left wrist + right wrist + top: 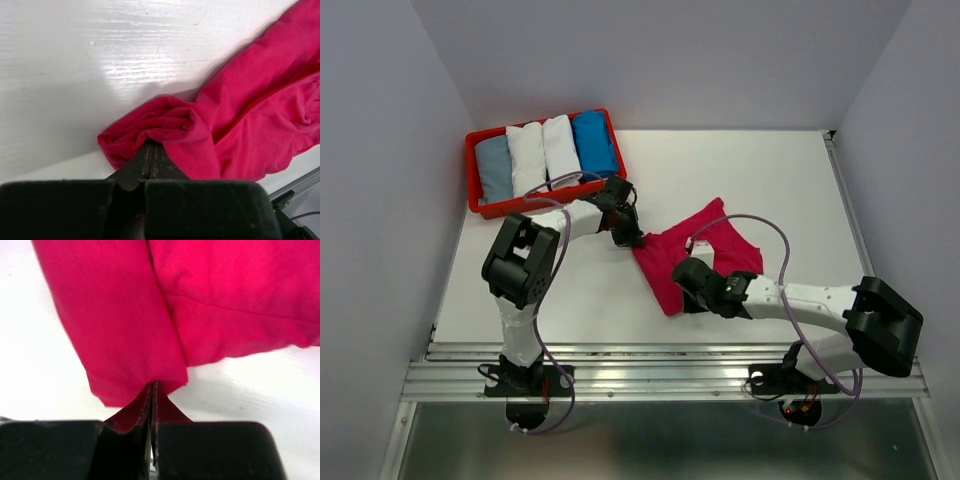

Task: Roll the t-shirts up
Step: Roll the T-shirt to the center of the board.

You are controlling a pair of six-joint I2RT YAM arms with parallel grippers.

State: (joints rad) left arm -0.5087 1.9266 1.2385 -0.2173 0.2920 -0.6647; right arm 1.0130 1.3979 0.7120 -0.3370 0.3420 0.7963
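Gripping magenta t-shirt | left tool pinched on bunched corner | right tool clamped on edge

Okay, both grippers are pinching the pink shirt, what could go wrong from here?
The left gripper and right gripper each pinch only a small bit of the pink t-shirt, so a pull might slip it free. The cloth is bunched at the left gripper, not flat, so a roll started now would likely come out lumpy.
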